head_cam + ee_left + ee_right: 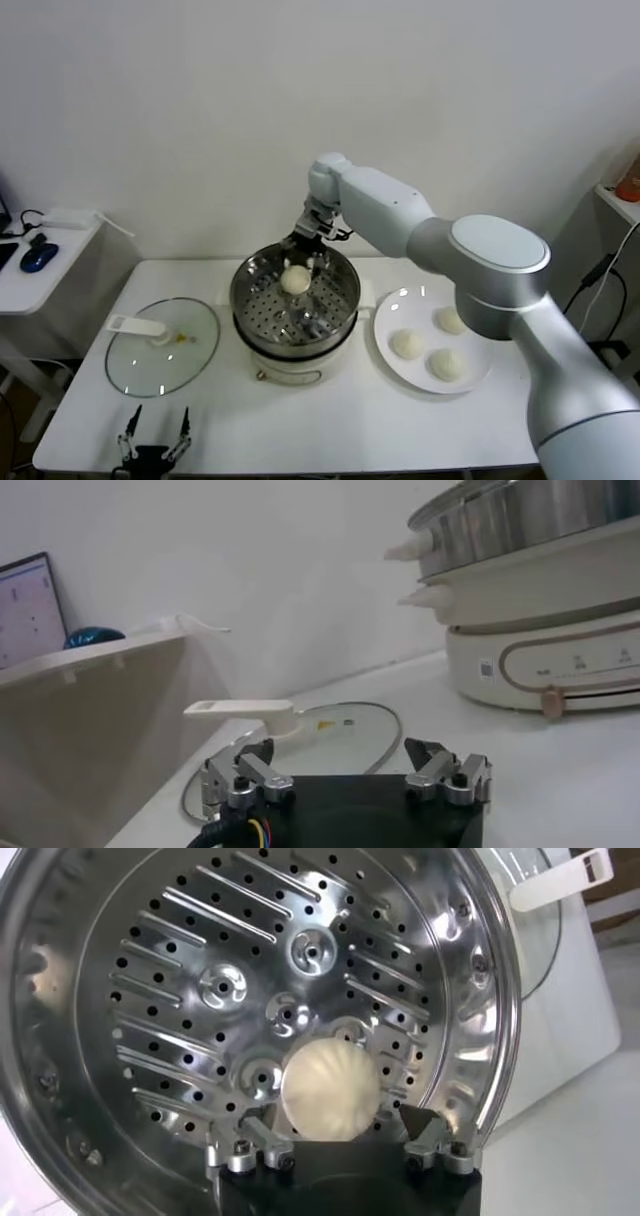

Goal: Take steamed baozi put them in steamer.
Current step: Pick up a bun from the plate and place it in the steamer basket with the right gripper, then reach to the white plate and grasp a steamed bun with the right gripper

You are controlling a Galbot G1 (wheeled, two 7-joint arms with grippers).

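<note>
1. We take the steamer (295,300) as landmark: a shiny steel pot with a perforated floor on a cream-white cooker base, standing mid-table on the white table (330,420).
2. The right gripper (305,250) hangs over the steamer's far rim, the arm reaching in from the plate side.
3. In the right wrist view the right gripper (340,1138) has its fingers spread apart, one on either side of a baozi; we see no pad pressing on the dough, so we note it as released.
4. That baozi (330,1088) lies on the perforated floor inside the steamer, toward the far wall (295,281).
5. Three more baozi (408,344) sit on a white plate (480,378) just beside the steamer on the robot's right, apart from one another.
6. A glass lid (162,350) with a white handle (135,325) lies flat on the table on the steamer's left side.
7. The left gripper (155,445) rests low at the table's near edge, in front of the lid and well apart from the steamer; its fingers (440,770) stand apart, empty.
</note>
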